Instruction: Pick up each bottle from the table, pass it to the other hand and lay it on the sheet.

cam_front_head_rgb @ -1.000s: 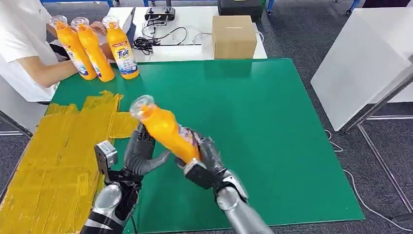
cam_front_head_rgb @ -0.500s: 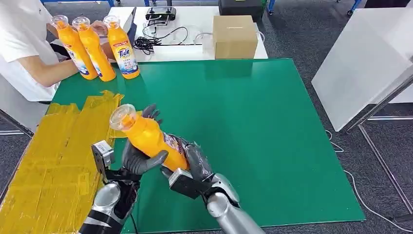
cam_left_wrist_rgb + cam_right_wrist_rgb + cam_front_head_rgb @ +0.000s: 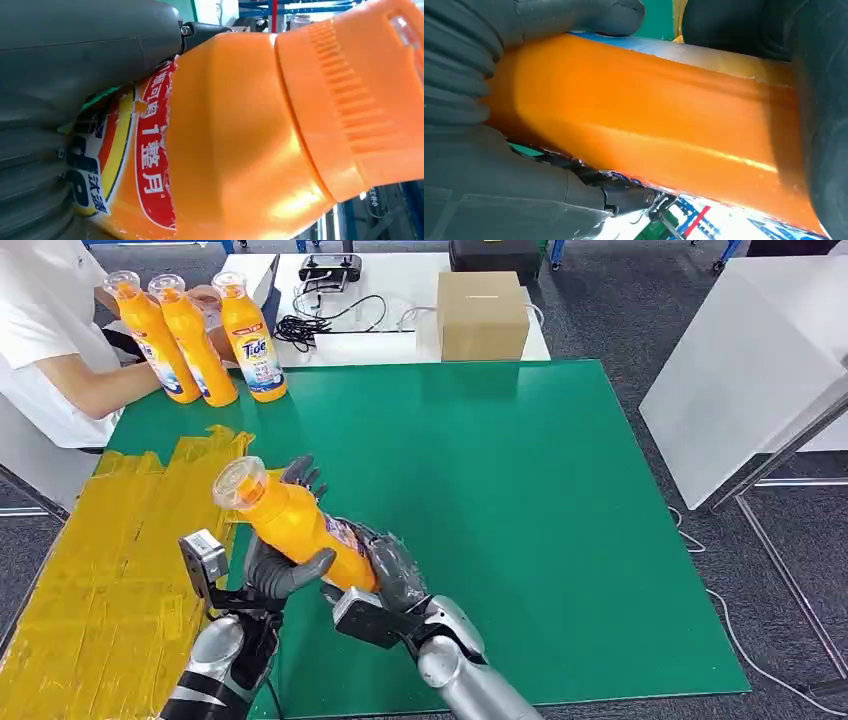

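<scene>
green table [image 3: 520,490] with a yellow sheet [image 3: 110,560] taped along its left side. orange bottle [image 3: 295,525] is held above the table just right of the sheet, cap tilted toward the sheet. left hand [image 3: 285,560] wraps fingers around its middle, right hand [image 3: 385,575] is clamped on its base. three bottles [image 3: 195,340] stand beyond the sheet's far end, a person's hand [image 3: 205,300] touching them.

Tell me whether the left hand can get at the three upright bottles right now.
No: the left hand grips the tilted bottle together with the right hand, and the three bottles stand at the far corner.
</scene>
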`<state>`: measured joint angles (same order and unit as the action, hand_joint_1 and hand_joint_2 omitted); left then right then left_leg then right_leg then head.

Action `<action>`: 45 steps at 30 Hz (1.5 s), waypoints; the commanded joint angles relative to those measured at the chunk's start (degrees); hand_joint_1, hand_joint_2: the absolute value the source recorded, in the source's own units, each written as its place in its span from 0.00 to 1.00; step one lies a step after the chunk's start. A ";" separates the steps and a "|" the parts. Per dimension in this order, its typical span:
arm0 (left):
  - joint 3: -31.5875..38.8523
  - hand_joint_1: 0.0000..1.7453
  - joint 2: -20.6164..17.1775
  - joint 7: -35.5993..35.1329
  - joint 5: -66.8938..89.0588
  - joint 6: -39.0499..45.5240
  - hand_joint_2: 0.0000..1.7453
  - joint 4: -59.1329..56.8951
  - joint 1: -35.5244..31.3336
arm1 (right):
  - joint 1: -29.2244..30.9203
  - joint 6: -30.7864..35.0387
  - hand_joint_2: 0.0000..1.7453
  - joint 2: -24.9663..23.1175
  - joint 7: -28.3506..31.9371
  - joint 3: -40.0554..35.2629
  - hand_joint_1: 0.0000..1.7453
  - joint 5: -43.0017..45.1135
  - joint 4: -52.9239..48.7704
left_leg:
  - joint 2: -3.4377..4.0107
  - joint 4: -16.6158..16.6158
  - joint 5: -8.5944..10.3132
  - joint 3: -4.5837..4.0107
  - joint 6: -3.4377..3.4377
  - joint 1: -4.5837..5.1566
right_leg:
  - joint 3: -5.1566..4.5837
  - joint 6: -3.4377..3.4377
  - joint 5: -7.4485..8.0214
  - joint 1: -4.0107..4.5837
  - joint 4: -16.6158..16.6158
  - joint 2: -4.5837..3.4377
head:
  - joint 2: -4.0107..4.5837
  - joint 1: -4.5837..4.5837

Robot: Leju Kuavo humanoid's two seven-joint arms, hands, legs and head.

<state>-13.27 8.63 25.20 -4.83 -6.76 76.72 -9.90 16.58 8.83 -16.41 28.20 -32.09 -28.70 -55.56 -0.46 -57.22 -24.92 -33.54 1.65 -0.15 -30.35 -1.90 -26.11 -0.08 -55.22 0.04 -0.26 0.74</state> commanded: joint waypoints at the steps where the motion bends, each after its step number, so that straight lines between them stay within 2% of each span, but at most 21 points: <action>1: 3.39 1.00 1.82 1.18 -3.13 4.15 1.00 -0.12 -1.37 | 0.78 1.09 1.00 1.52 1.14 -6.68 1.00 0.22 3.02 | 0.01 0.03 -0.04 0.15 -0.06 -0.06 | 0.18 0.01 -0.02 0.06 0.08 0.02 | 0.00 0.00; 14: 7.19 1.00 2.64 2.42 -7.53 7.92 1.00 2.63 0.24 | 0.36 3.97 1.00 2.72 0.66 -4.73 1.00 0.98 2.07 | 0.00 0.06 -0.05 0.26 -0.07 -0.08 | 0.31 0.00 -0.03 0.08 0.14 0.04 | 0.00 -0.04; 15: 7.08 1.00 2.56 2.51 -7.26 8.23 1.00 2.56 0.30 | 0.14 4.38 1.00 2.81 0.62 -4.34 0.91 1.14 1.49 | -0.01 0.06 -0.01 0.15 -0.05 -0.05 | 0.19 0.00 -0.01 0.05 0.10 0.04 | 0.00 -0.02; 16: 6.79 1.00 2.40 2.62 -6.70 8.64 1.00 2.46 0.50 | -0.40 4.50 1.00 2.78 0.47 -3.47 0.10 1.97 0.47 | -0.01 0.07 -0.04 0.25 -0.07 -0.08 | 0.30 0.01 -0.03 0.07 0.14 0.05 | 0.00 -0.02; 17: 6.39 1.00 2.21 2.99 -5.55 9.58 1.00 2.34 0.83 | -1.59 3.15 1.00 2.55 1.11 -1.64 0.00 5.26 -1.83 | -0.07 0.06 -0.01 0.16 -0.05 -0.05 | 0.21 0.00 -0.02 0.05 0.11 0.10 | 0.00 -0.02; 19: 5.93 1.00 2.06 4.45 -2.60 12.48 1.00 2.23 1.22 | -2.97 2.60 1.00 3.30 1.01 -0.73 0.00 6.96 -6.42 | -0.11 0.06 -0.02 0.17 -0.06 -0.06 | 0.23 0.01 -0.04 0.06 0.11 0.14 | 0.00 0.00; 20: 5.49 1.00 1.87 5.83 0.69 15.75 1.00 2.45 1.33 | -4.02 2.67 0.00 3.84 0.44 -0.05 0.00 7.92 -9.97 | -0.12 0.07 -0.05 0.26 -0.07 -0.07 | 0.34 0.01 -0.08 0.07 0.14 0.16 | 0.00 -0.02; 21: 5.19 1.00 1.64 7.55 6.34 21.58 1.00 2.60 1.25 | -4.94 2.33 0.00 4.23 0.04 0.67 0.00 9.32 -12.75 | -0.09 0.05 -0.02 0.13 -0.05 -0.03 | 0.18 0.00 -0.04 0.03 0.08 0.12 | 0.00 -0.02; 25: 4.93 1.00 1.70 7.46 6.58 21.87 1.00 3.09 1.30 | -5.32 1.84 0.00 4.79 -0.52 0.81 0.00 9.75 -14.39 | -0.01 0.01 -0.06 0.19 -0.06 -0.06 | 0.22 0.00 -0.05 0.06 0.07 0.06 | 0.00 -0.04; 28: 2.63 1.00 0.21 8.52 31.65 43.93 1.00 0.20 -0.29 | -7.78 3.83 0.00 5.87 0.47 3.45 0.00 12.65 -20.89 | -0.22 0.02 0.00 0.10 -0.04 -0.04 | 0.16 -0.01 -0.05 0.03 0.08 0.24 | 0.00 0.00; 29: 2.42 1.00 -0.26 6.55 38.17 46.76 1.00 -1.30 -0.74 | -8.38 3.93 0.00 6.44 0.55 4.34 0.00 13.46 -23.08 | -0.16 0.03 0.01 0.05 -0.03 -0.01 | 0.09 -0.01 -0.03 0.01 0.06 0.17 | 0.00 0.00; 31: 10.26 1.00 2.85 2.51 60.82 46.76 1.00 -1.93 -0.48 | -9.48 4.11 0.00 7.12 0.01 6.43 0.00 14.70 -26.61 | -0.16 0.04 0.02 0.06 -0.02 0.01 | 0.09 -0.01 -0.04 -0.01 0.06 0.20 | 0.00 -0.02; 32: 18.00 1.00 6.13 0.09 82.51 46.76 1.00 1.63 -0.36 | -9.93 3.41 0.00 7.22 -0.28 7.80 0.00 16.00 -28.19 | -0.15 0.04 -0.02 0.18 -0.05 -0.03 | 0.23 -0.01 -0.06 0.03 0.11 0.22 | 0.00 0.00; 33: 16.63 1.00 4.20 -4.13 91.64 46.76 1.00 2.96 -0.47 | -10.06 3.30 1.00 7.26 -0.26 8.53 0.00 16.62 -28.86 | -0.11 0.04 -0.01 0.13 -0.03 -0.02 | 0.17 -0.01 -0.04 0.02 0.10 0.16 | 0.00 -0.02; 34: 11.31 1.00 -1.40 -12.18 94.83 46.76 1.00 1.07 -0.95 | -9.96 2.89 1.00 7.32 -0.18 8.97 0.00 17.52 -29.20 | -0.09 -0.03 -0.05 0.13 -0.04 -0.03 | 0.17 -0.02 -0.06 0.03 0.05 0.13 | 0.00 -0.02; 37: 11.31 1.00 -1.40 -12.18 94.83 46.76 1.00 1.07 -0.95 | -9.96 2.89 1.00 7.32 -0.18 8.97 0.00 17.52 -29.20 | 0.00 0.04 -0.02 0.14 -0.04 0.02 | 0.16 0.00 -0.01 -0.01 0.07 0.02 | 0.00 0.02; 39: 3.20 1.00 -7.66 -22.01 94.83 46.76 1.00 -6.51 -4.20 | -9.91 3.29 1.00 7.18 0.35 9.62 0.00 18.16 -29.28 | 0.15 0.07 -0.02 0.21 -0.10 -0.01 | 0.18 0.05 0.00 0.03 0.08 -0.08 | 0.00 0.02; 40: -8.07 1.00 -14.08 -32.77 94.83 46.76 1.00 -13.44 -8.80 | -10.13 3.32 1.00 7.32 0.42 9.97 0.00 18.37 -29.96 | 0.13 0.06 -0.03 0.24 -0.14 -0.03 | 0.23 0.07 -0.04 0.04 0.05 -0.04 | 0.00 -0.05; 41: -17.67 1.00 -16.91 -41.43 94.83 46.76 1.00 -21.13 -13.57 | -10.37 3.39 1.00 7.48 0.52 10.36 0.00 18.68 -30.79 | -0.02 0.11 0.05 0.16 -0.08 0.03 | 0.12 0.03 -0.01 -0.02 0.08 0.10 | 0.00 -0.02; 44: -18.13 1.00 -15.83 -39.20 94.83 46.76 1.00 -33.39 -17.98 | -10.89 3.04 1.00 7.81 0.26 11.18 0.00 19.45 -32.61 | -0.82 0.21 0.21 0.31 -0.17 -0.09 | 0.53 0.08 -0.08 0.08 0.20 0.88 | 0.00 -0.07; 45: -18.13 1.00 -15.83 -39.20 94.83 46.76 1.00 -33.39 -17.98 | -10.89 3.04 1.00 7.81 0.26 11.18 0.00 19.45 -32.61 | -0.54 0.16 0.16 0.24 -0.09 -0.04 | 0.32 0.03 -0.05 0.02 0.15 0.58 | 0.00 -0.02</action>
<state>-7.84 3.47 -4.03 90.45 40.00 74.26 -12.50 6.21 12.28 -10.86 28.46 -24.08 -10.60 -83.98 -0.35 -57.23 -24.89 -33.50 1.60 -0.26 -30.51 -1.89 -26.09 -0.04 -55.21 -0.04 -0.26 0.72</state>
